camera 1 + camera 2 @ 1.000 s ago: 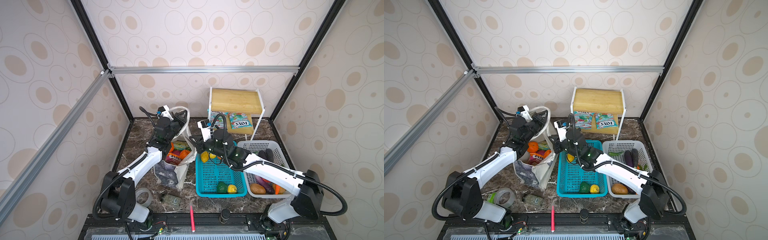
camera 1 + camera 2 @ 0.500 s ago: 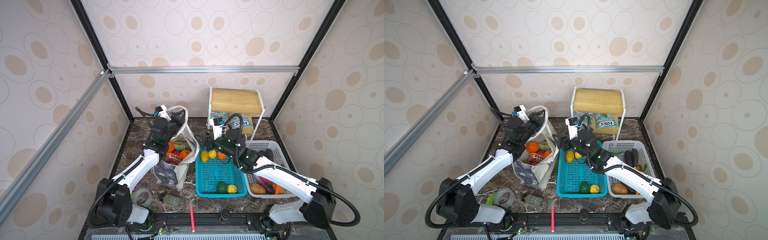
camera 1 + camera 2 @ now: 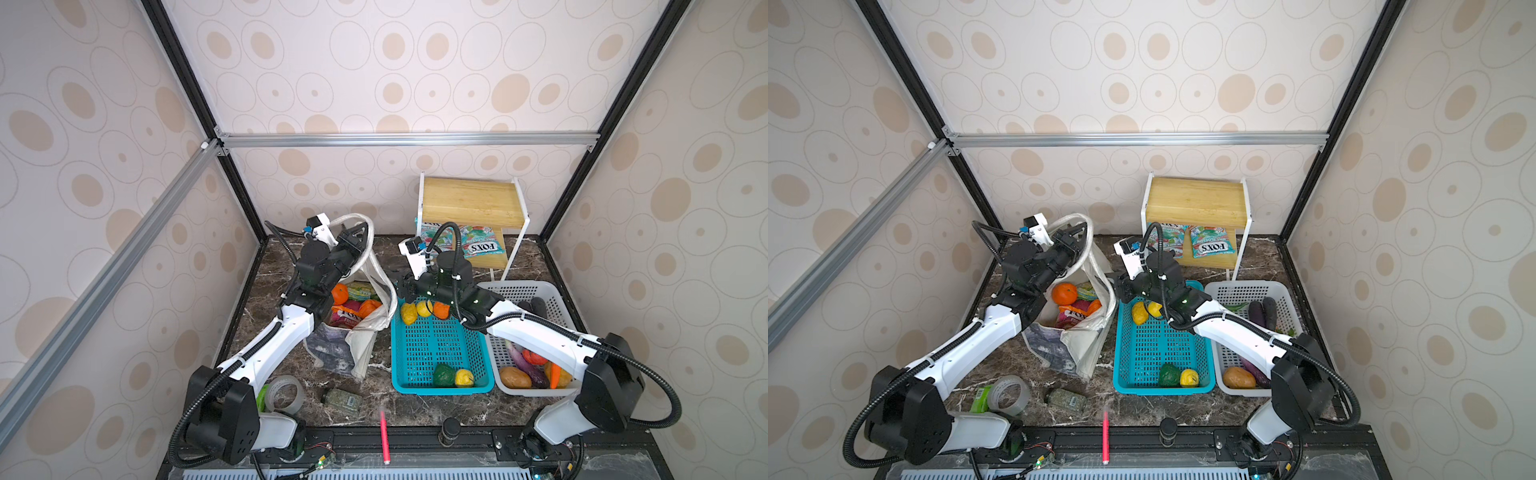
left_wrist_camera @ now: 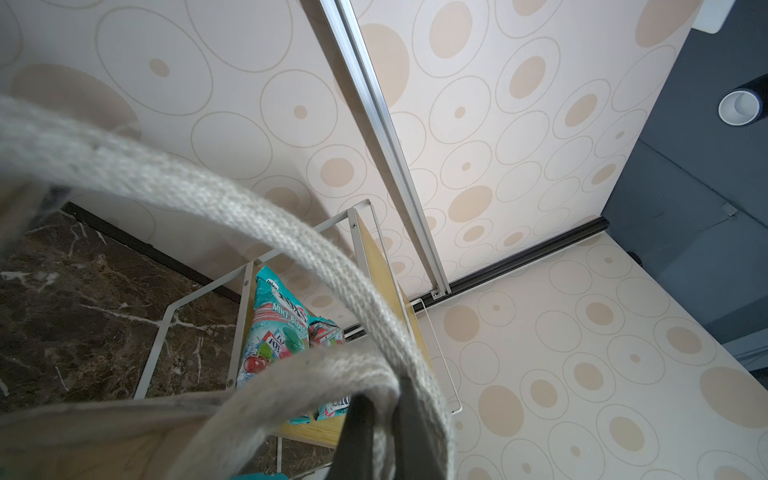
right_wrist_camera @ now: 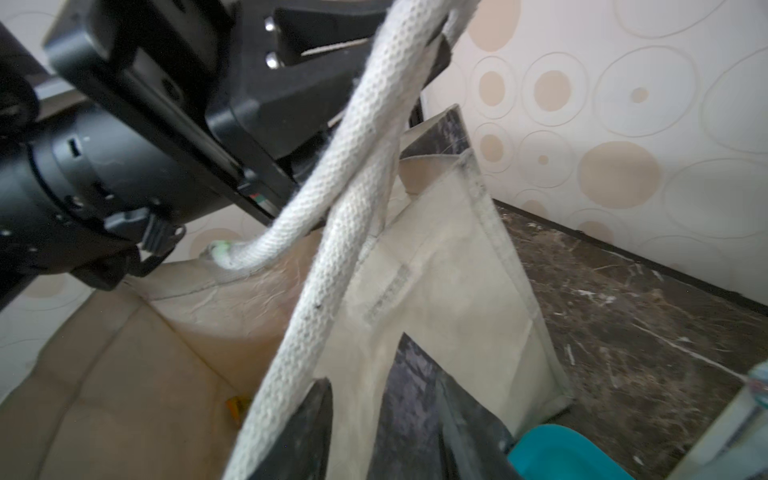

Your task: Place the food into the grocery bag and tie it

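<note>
The left tool [image 3: 354, 237] is raised over the back of the bench [image 3: 266, 299]. Its jaws are pressed together on the bag's handle [image 3: 371, 232]. In the left wrist view the dark fingers [image 4: 355, 436] pinch the woven cord where it doubles over, and the rest of the loop arcs away from them. The handle hangs from this tool down to the bag [image 3: 345, 349], so the bag's mouth is held open and its far wall is pulled up.

The right tool [image 3: 401, 286] sits just beside the bag's right edge, low at the rim. In the right wrist view its jaws stand apart. One finger [image 5: 309, 428] lies behind the handle's cord [image 5: 332, 187], and the bag's pale wall and a dark print panel show in the gap between the jaws. I cannot tell whether either finger touches the cloth.

The bag stands on the bench left of centre in both top views. It holds an orange [image 3: 340, 293], a green packet [image 3: 359, 291] and an orange-red packet [image 3: 345, 313].

The teal basket [image 3: 440, 390] is just beside the bag on its right. Two yellow fruits [image 3: 408, 312] and an orange piece [image 3: 441, 309] lie at its far end, under the right arm. A green piece [image 3: 444, 374] and a yellow one [image 3: 463, 377] lie at its near end. The white basket [image 3: 519, 286] touches the teal basket on the far side from the bag and holds more produce.
</note>
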Controlling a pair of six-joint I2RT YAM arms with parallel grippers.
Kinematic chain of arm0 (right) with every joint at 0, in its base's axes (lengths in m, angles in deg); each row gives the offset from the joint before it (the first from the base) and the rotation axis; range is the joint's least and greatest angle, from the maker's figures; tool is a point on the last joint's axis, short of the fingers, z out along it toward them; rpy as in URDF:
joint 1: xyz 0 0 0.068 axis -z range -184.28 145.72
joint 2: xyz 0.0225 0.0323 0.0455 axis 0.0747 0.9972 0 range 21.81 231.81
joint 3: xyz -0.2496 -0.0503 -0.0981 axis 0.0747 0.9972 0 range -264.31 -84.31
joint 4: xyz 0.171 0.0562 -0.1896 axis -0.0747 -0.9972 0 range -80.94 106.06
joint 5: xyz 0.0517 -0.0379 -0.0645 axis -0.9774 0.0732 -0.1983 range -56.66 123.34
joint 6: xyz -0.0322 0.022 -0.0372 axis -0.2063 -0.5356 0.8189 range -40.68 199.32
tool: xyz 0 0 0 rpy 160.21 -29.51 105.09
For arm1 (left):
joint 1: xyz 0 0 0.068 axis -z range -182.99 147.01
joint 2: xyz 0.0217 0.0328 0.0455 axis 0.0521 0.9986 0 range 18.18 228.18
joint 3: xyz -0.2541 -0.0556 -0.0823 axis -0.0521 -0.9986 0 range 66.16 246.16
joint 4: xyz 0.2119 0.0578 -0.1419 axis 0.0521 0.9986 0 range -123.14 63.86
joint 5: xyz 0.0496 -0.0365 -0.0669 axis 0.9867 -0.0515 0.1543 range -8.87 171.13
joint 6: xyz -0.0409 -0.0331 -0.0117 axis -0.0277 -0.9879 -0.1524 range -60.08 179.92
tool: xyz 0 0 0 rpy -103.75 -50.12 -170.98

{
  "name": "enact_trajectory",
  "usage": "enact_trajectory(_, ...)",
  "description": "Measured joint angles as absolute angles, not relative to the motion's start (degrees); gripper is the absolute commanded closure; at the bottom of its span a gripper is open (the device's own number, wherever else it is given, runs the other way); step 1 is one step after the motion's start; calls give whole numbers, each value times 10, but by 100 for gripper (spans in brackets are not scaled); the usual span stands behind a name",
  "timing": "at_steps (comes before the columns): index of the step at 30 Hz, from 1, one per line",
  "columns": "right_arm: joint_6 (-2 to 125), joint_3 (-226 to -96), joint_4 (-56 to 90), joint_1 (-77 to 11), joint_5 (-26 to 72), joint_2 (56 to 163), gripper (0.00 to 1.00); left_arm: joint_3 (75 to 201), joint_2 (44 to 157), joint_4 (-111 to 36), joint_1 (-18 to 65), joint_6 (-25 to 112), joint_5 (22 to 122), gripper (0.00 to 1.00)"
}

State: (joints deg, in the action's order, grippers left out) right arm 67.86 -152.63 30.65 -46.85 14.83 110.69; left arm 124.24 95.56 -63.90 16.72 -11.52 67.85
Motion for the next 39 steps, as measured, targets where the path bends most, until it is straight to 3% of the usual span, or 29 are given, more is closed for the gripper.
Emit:
enact_trajectory(9,610,-1577,400,-470,52,1170,44,1221,950,-671,164,-123,681,100)
enact_trajectory(16,561,-1622,425,-474,50,1219,49,1203,947,-699,161,-134,688,100)
enact_trajectory(27,515,-1652,450,-484,55,1249,80,1194,947,-724,158,-145,699,100)
enact_trajectory(30,511,-1652,453,-488,54,1249,99,1192,947,-730,157,-146,703,100)
enact_trajectory(39,516,-1642,376,-492,126,1228,100,1192,932,-674,140,-130,699,100)
